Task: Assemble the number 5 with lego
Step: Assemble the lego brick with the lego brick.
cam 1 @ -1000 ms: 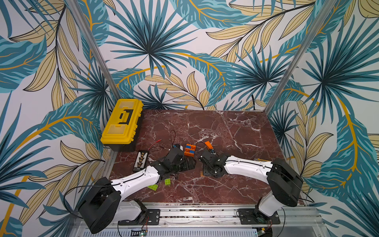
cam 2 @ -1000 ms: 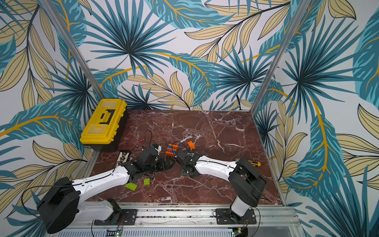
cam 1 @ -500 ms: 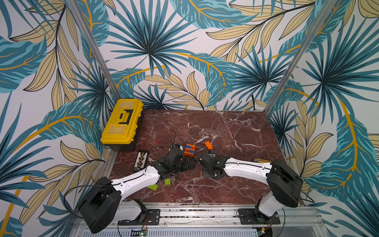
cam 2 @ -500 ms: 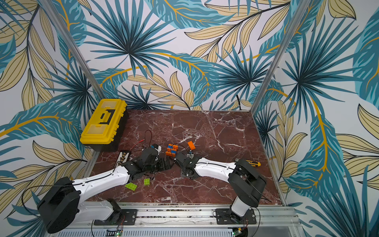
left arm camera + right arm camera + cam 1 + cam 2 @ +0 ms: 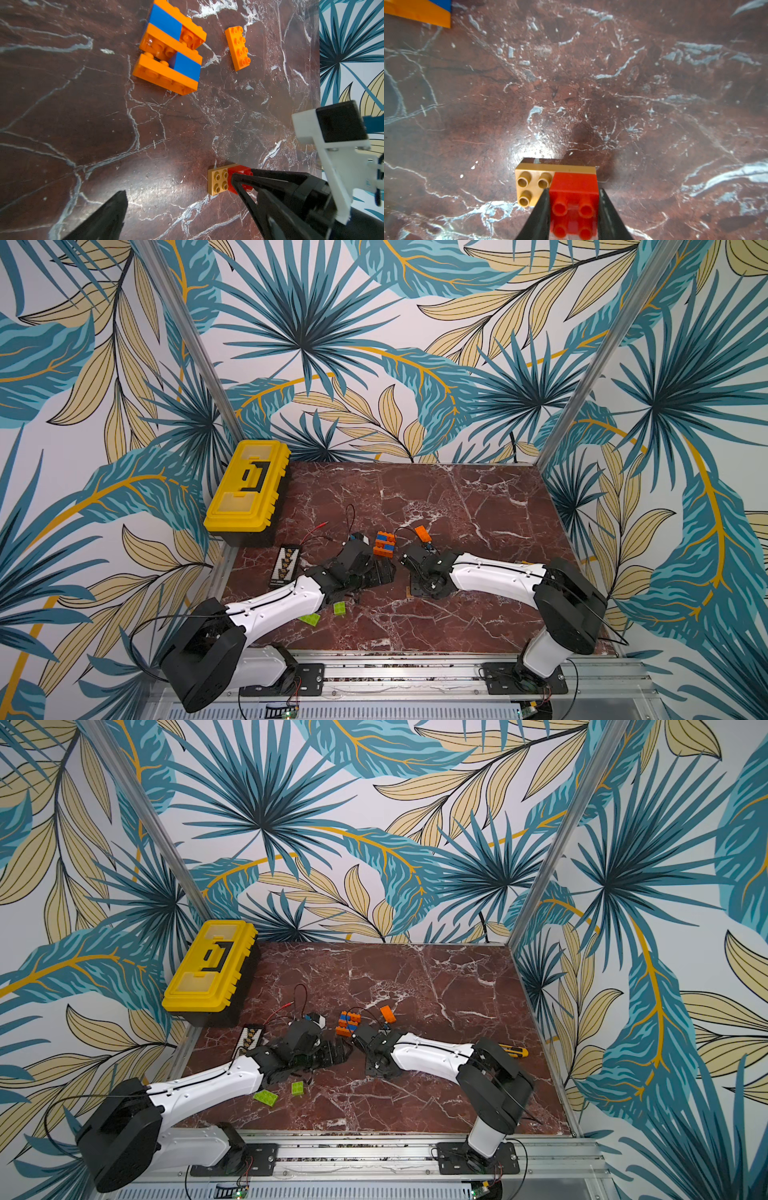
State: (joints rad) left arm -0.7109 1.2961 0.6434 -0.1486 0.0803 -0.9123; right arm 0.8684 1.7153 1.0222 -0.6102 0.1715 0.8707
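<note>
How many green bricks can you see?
2. A long lime green studded plastic brick lies beside the left arm, a short lime green one just next to it. More could hide under the arms.

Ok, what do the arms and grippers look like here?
The left arm and right arm match: white link shells between black joint housings, thin black cables alongside. The left gripper and right gripper are black with tapered, pointed fingers. A white bracket with a black camera sits on the right wrist.

Two arms (image 5: 274, 605) — white shells, bulky black joints, thin black cables (image 5: 498, 565) — on black bolted plates (image 5: 498, 680)
</note>
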